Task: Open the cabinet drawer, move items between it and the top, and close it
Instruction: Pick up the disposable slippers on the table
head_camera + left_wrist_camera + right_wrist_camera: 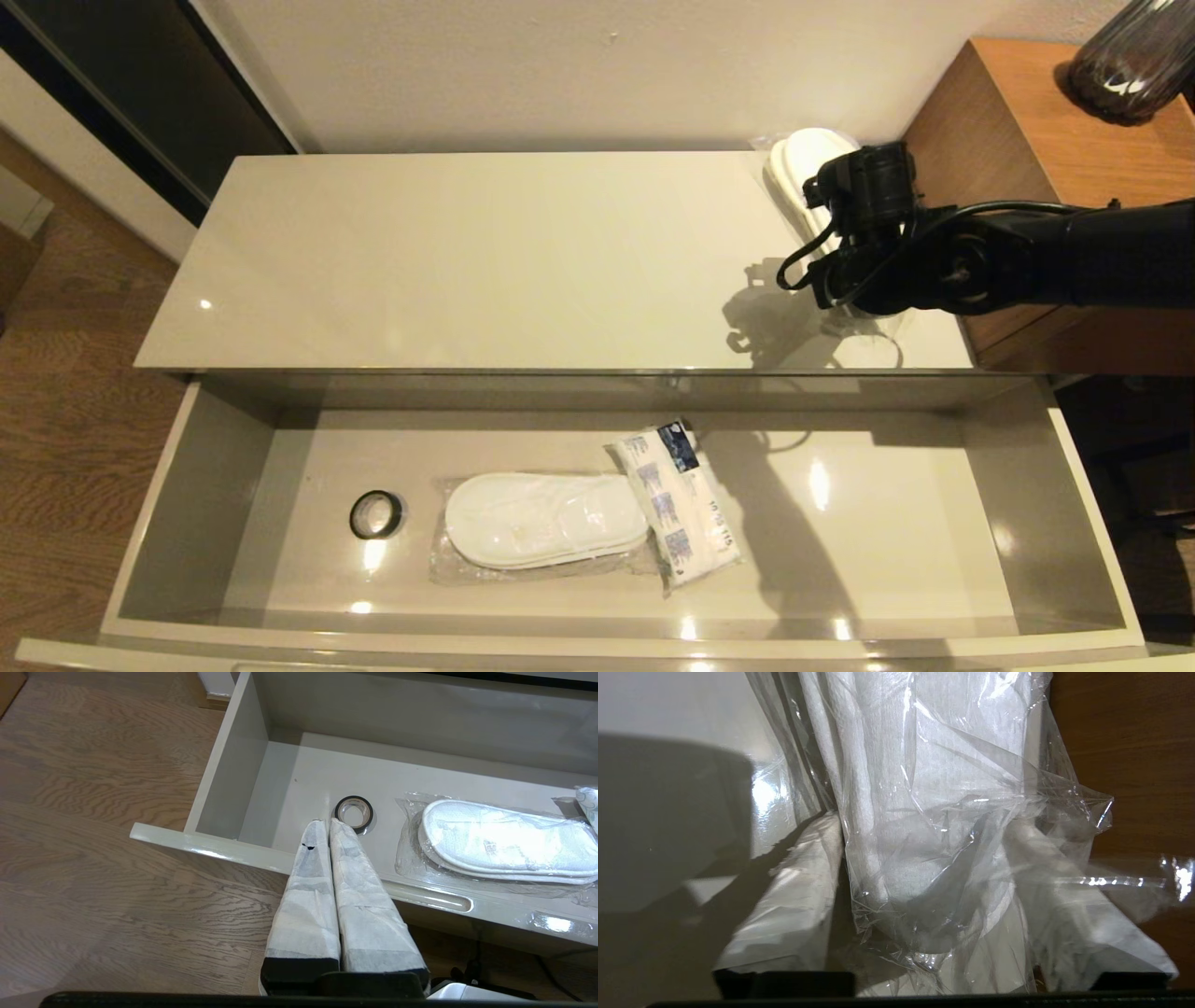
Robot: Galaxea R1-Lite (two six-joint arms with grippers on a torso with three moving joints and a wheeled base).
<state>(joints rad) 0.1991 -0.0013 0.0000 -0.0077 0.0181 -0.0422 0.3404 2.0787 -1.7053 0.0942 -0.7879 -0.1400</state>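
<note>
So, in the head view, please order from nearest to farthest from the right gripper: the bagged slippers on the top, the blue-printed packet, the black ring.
From the right gripper:
1. Bagged slippers on the top, at the gripper, far right end.
2. Blue-printed packet, in the drawer, right of middle.
3. Black ring, in the drawer, left part.

This looks like a hotel room or a bedroom in a home. A low glossy cream cabinet (485, 261) stands against a plain pale wall (579, 65), its long drawer (159, 523) pulled open over a wood-grain plank floor (93, 812). Inside the drawer lie bagged white slippers (541, 518), the disposable kind given to guests, beside a soft printed packet (677, 504). A second bagged pair (803, 168) lies on the cabinet top. Next to the cabinet stands a taller brown wooden unit (1008, 131) carrying a dark ribbed vase (1130, 61).
</note>
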